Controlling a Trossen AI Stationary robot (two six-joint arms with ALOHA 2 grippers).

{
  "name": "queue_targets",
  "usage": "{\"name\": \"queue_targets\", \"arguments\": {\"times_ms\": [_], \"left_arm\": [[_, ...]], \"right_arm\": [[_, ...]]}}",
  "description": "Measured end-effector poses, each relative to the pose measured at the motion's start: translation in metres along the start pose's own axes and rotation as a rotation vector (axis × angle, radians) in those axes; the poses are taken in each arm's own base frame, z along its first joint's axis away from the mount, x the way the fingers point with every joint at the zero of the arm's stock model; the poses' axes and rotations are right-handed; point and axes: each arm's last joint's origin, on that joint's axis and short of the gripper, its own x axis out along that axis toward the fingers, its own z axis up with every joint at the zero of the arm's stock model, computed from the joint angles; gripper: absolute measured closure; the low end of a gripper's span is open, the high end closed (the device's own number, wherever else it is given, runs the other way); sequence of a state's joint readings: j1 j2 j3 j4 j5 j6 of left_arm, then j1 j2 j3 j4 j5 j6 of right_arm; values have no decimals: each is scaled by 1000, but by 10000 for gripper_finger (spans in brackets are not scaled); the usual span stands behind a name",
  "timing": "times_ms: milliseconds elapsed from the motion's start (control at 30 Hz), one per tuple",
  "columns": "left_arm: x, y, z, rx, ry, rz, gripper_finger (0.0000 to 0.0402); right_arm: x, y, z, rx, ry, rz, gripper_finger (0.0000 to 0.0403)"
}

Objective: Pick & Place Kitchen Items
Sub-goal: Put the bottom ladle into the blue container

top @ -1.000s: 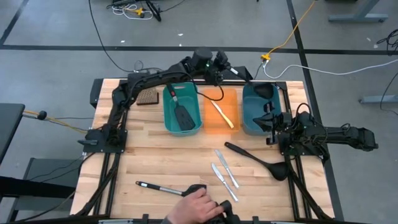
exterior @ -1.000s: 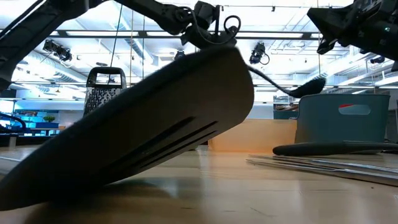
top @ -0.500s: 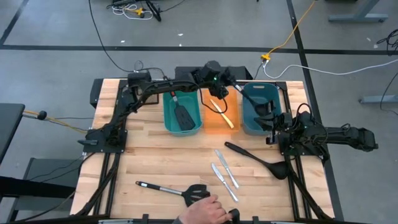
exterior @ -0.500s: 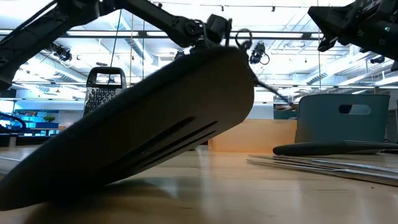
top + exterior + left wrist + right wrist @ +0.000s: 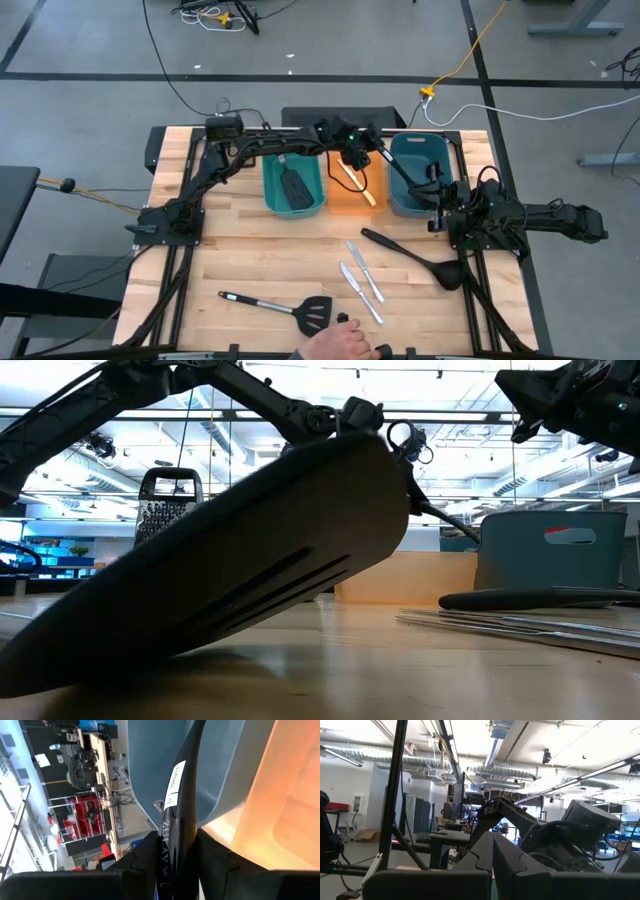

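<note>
Spatula (image 5: 230, 585) blade fills low view, hiding the left part of the desk (image 5: 250, 260). Left hand (image 5: 356, 158) over orange bin (image 5: 352, 192) at 12 o'clock, clenched on ladle (image 5: 179, 795); bowl end hidden in blue bin (image 5: 412, 170). Right hand (image 5: 492, 857) at 3 o'clock, fingers closed, empty. Person's hand (image 5: 340, 343) cut off at 6 o'clock.

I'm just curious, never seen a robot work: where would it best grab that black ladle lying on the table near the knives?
Probably mid-handle on the ladle, coming straight down from above: the handle lies flat and slim with bare wood on both sides, while the bowl end is bulky.
</note>
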State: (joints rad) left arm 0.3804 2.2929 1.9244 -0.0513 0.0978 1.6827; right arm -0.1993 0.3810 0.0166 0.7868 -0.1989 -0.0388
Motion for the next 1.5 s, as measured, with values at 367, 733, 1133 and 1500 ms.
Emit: {"name": "queue_targets", "arguments": {"times_ms": [367,733,1133,1500], "left_arm": [[0,-2,7,-49,-76,-18,292],[0,9,0,25,-52,103,292],[28,-21,-15,101,18,42,292],[35,-15,-11,67,-17,30,274]], "right_arm": [[0,0,0,0,0,0,397],[0,0,0,1,0,1,397],[0,0,0,0,-2,-7,397],[0,0,0,-4,-1,-8,397]]}}
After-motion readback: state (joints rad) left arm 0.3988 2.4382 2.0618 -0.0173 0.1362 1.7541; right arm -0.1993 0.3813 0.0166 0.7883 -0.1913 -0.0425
